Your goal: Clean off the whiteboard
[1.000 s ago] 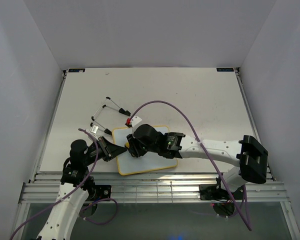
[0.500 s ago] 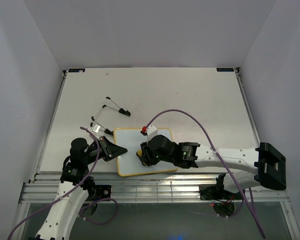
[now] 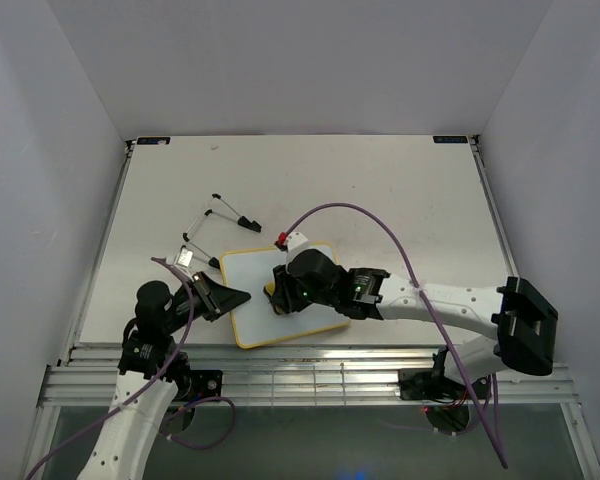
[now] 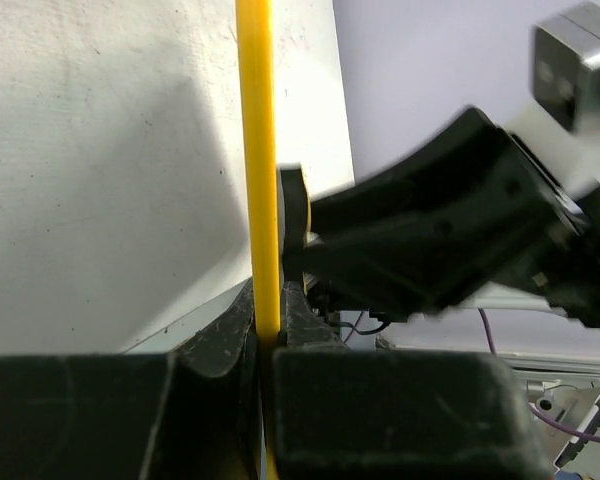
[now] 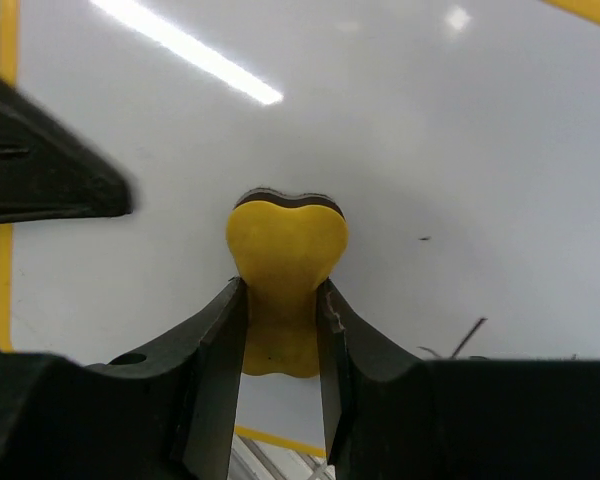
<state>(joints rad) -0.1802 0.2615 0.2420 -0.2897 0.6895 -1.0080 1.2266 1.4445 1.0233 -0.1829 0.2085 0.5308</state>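
**Wipe stroke under way; traces remain**

Your right pincer (image 3: 278,298), clamped on the one yellow eraser (image 5: 285,250), is wiping the left-centre of the single whiteboard (image 3: 255,325). Faint strokes remain, so wiping is unfinished. Your left pincer (image 4: 270,330) grips the frame. The board lies near-centre on the surface (image 3: 380,190), with roughly three markers (image 3: 235,212) beyond it.

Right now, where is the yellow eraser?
The eraser is pinched in the right gripper against the whiteboard. Seen from above, that is the board's left-centre, near the left gripper.
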